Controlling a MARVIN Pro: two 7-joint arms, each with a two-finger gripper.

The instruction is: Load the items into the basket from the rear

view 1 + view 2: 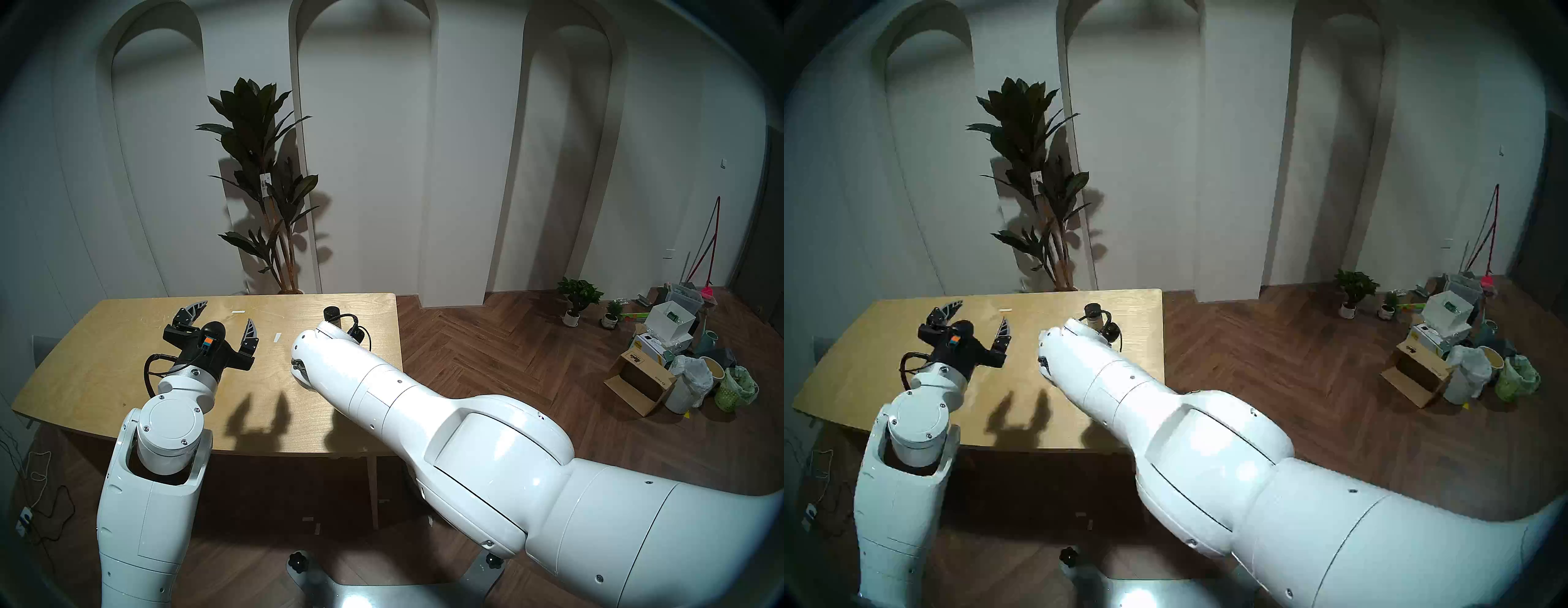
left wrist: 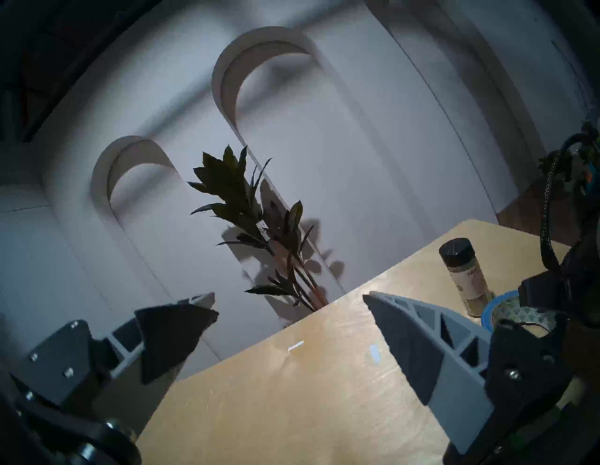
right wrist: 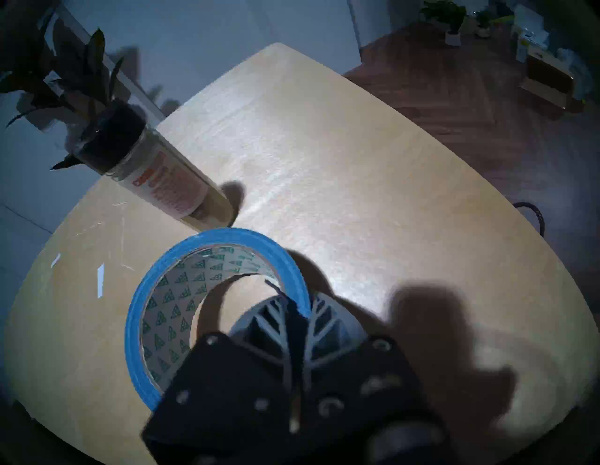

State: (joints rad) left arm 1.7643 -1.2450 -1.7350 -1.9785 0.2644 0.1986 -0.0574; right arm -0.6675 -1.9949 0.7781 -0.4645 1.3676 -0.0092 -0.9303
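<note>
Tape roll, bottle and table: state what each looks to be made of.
Tape roll: thin blue outer tape, probably matte paper or film; the inner core looks like cardboard printed with green triangles.
Bottle: clear glossy wall, glass or plastic, showing tan contents; dark cap, likely plastic; paper-looking label.
Table: pale wood with visible grain and soft sheen, possibly plywood or veneer.

Bottle point(image 3: 162, 175) stands on the table point(image 3: 324, 146) right-rear, tape roll point(image 3: 181, 292) just before it, plant point(image 1: 263, 178) behind the table
</note>
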